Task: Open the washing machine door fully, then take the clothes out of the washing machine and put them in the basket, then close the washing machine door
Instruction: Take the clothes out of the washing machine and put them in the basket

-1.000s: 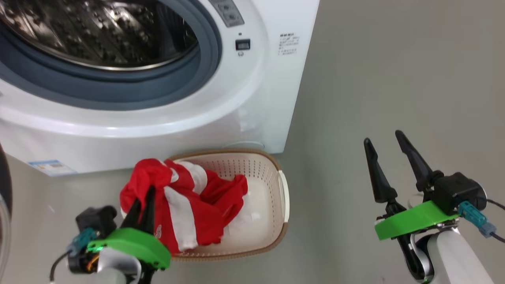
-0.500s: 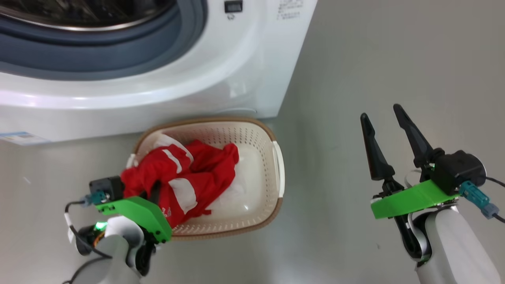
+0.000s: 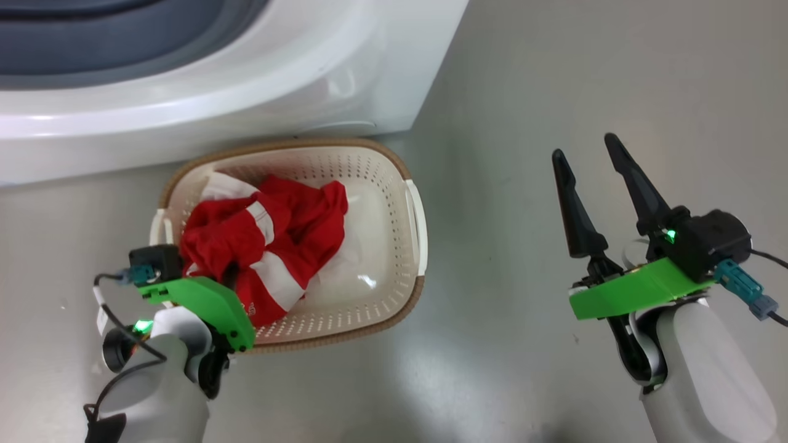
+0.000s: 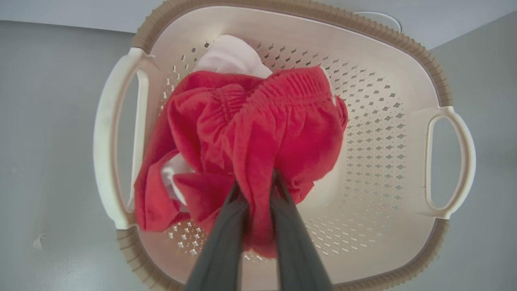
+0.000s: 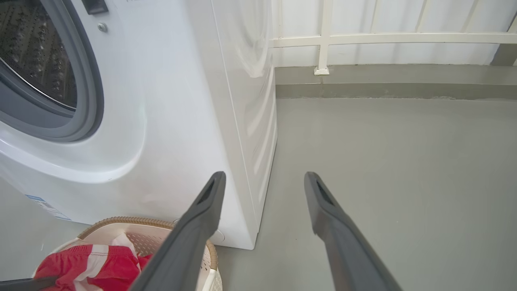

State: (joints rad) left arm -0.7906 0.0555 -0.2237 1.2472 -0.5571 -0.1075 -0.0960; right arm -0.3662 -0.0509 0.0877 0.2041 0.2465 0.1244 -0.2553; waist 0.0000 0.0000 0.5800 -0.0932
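Clothes (image 4: 258, 133) hide left pincer (image 4: 256, 182) tips, clamped, over basket (image 4: 375, 60); right pincer (image 3: 583, 145) spread, empty.

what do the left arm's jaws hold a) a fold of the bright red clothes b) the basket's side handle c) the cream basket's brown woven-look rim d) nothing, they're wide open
a: in the left wrist view the left jaws pinch a fold of the bright red fabric clothes over the cream perforated basket.
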